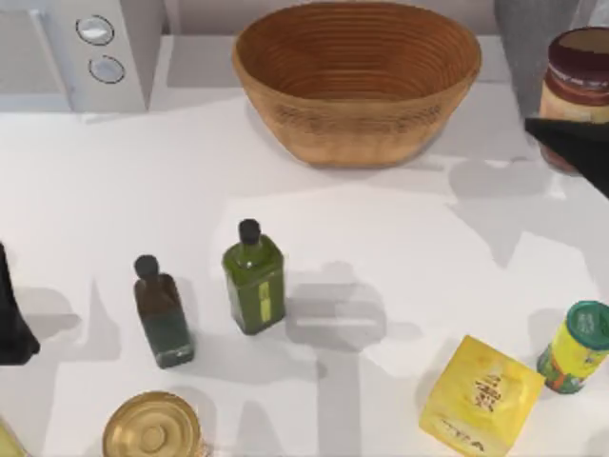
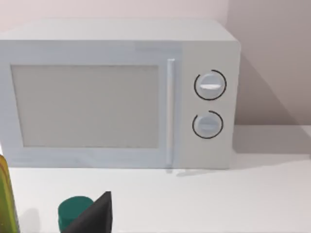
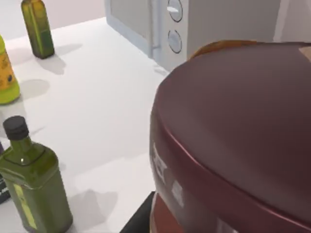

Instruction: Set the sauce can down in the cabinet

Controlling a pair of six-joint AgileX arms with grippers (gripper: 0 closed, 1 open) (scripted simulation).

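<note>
The sauce can (image 1: 577, 81), with a dark maroon top and an orange-red label, hangs above the table at the far right back. My right gripper (image 1: 574, 129) is shut on it, its dark body reaching in from the right edge. In the right wrist view the can's maroon lid (image 3: 238, 126) looms very close, with a black finger (image 3: 141, 219) beside its base. The grey cabinet (image 1: 529, 38) stands just behind the can at the back right corner; its door is out of view. My left gripper (image 1: 13, 319) rests parked at the left edge of the table.
A wicker basket (image 1: 357, 81) sits at the back middle and a white microwave (image 1: 95, 48) at the back left. A green oil bottle (image 1: 254, 276), a dark bottle (image 1: 164, 312), a gold-topped can (image 1: 152, 430), a yellow box (image 1: 481, 395) and a green-lidded can (image 1: 576, 347) stand in front.
</note>
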